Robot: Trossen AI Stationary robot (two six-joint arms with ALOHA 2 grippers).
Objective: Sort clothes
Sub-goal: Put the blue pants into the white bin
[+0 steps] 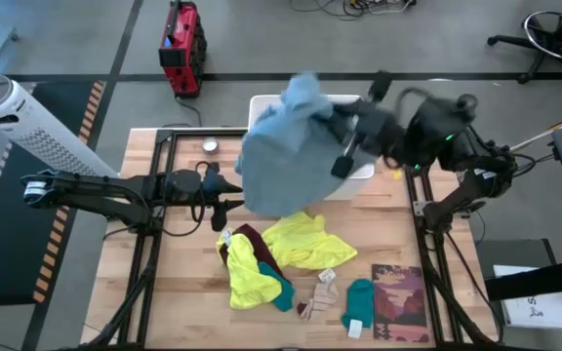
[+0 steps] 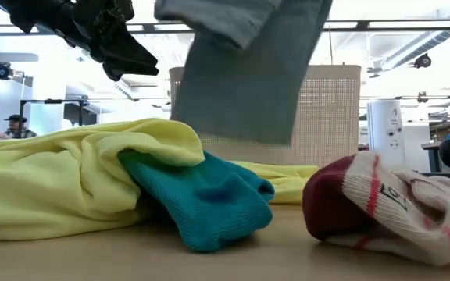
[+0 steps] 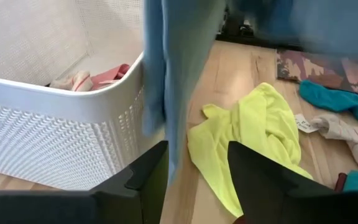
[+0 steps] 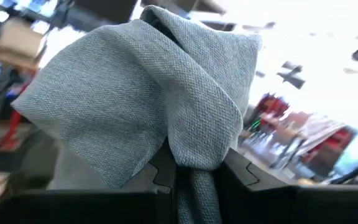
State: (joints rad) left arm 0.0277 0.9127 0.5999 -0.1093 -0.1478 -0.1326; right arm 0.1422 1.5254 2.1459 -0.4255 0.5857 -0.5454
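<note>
The grey-blue garment (image 1: 286, 146) hangs in the air over the near edge of the white basket (image 1: 364, 174), pinched at a bunched fold by the right gripper (image 4: 185, 171), whose fingers are pressed together on the cloth. It looks held high so that its long loose end clears the basket wall before being let go inside; the lifted height suggests a drop rather than a placing. In the left wrist view the cloth drapes down just beside the basket's wall, and some pink and pale pieces (image 3: 95, 78) already lie within.

The left gripper (image 3: 194, 171) waits well above the table just beside the basket, fingers spread and holding nothing, close to the hanging cloth.

On the table remain a neon yellow garment (image 1: 305, 241), a second yellow piece (image 1: 247, 278) over a maroon one (image 1: 250, 237), a teal piece (image 1: 281, 291), pale socks (image 1: 315, 297) and a teal sock (image 1: 357, 302). A printed mat (image 1: 400, 302) lies beside them. The hanging tail could catch on the basket rim or brush the left arm.
</note>
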